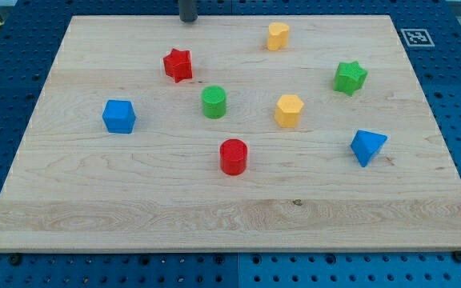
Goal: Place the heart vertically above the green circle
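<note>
One rod, my tip above red star.

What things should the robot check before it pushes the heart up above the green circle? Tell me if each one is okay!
1. Tip found: ok. My tip is at the view's top edge, above the red star.
2. Heart found: cannot tell for sure. The yellow block at the view's top looks like the heart; the other yellow block looks six-sided.
3. Green circle found: ok. The green circle sits mid-board.
4. Heart already above the circle: not ok. It lies to the view's right of that line.
5. Tip touching the heart: not ok. They are apart.
6. Goal spot free: ok. The red star sits off to the view's left.
</note>
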`<control>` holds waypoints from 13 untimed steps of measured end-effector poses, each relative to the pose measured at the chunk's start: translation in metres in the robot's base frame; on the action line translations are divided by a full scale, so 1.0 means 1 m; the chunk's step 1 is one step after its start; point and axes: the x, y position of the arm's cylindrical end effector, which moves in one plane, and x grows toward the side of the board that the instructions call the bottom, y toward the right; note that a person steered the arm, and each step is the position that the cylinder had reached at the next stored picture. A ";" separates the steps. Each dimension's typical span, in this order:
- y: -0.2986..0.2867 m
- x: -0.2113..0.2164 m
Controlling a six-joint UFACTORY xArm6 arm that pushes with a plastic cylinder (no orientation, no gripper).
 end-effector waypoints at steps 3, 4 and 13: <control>0.065 0.030; 0.097 0.091; 0.162 0.066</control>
